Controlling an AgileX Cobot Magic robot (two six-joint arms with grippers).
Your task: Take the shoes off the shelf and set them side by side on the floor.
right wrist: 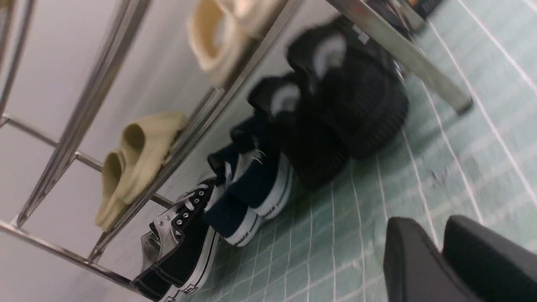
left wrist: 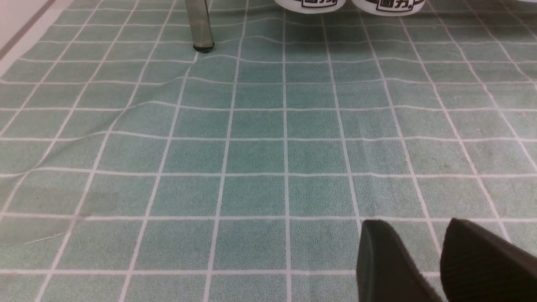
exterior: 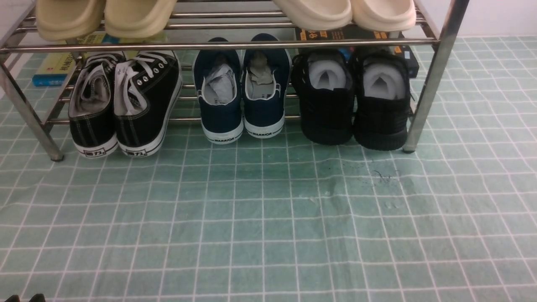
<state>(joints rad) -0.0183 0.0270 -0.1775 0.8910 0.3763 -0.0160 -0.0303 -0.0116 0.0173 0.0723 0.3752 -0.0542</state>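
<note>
The pair of all-black knit shoes [exterior: 354, 100] stands on the lower tier of the silver shelf [exterior: 218, 45], at its right end, heels toward me and grey stuffing showing. In the right wrist view they are blurred [right wrist: 356, 96] beside the shelf's leg [right wrist: 419, 63]. My right gripper [right wrist: 430, 224] hovers over the green gridded floor [exterior: 268, 218], short of the shoes, fingers together and empty; the front view does not show it. My left gripper [left wrist: 415, 228] hangs low over the floor with a narrow gap between its fingers, holding nothing. Only its tips [exterior: 25, 298] show in the front view.
Black canvas sneakers with white soles [exterior: 126, 105] and navy WARRIOR shoes [exterior: 241, 96] share the lower tier. Beige slippers [exterior: 105, 16] and cream slippers [exterior: 344, 12] lie on the top tier. Books [exterior: 54, 69] lie behind. The shelf's right leg [exterior: 432, 84] stands beside the black shoes.
</note>
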